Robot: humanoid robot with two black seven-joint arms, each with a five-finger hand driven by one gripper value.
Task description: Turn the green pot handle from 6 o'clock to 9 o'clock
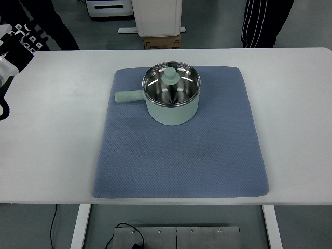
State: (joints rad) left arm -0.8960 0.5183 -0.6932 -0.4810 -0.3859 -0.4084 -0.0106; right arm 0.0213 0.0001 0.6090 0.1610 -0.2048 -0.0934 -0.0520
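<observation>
handle (128, 96) position suggests the turning is already done: it sticks out from the green pot (171, 98) toward the picture's left, which reads as 9 o'clock from the robot's side, so i judge the task to be at its end, or at most in the pulling-away step. the pot sits upright on the far half of the blue mat (181, 155), a little left of the mat's middle, with a glass lid on it whose green knob (171, 75) stands above the shiny steel inside. the mat lies flat on the white table (46, 155). the left hand (13, 49) shows only at the upper left edge of the top view, black and white, over the table's far left corner and well apart from the handle; nothing lies between its fingers that i can see, but it is cut by the frame and i cannot tell whether the fingers are apart or curled. the right hand does not show at all. if anything remains, the next move calls only for checking that the handle points squarely left and keeping the arm clear of the pot. a person's dark legs stand beyond the table's far edge.
</observation>
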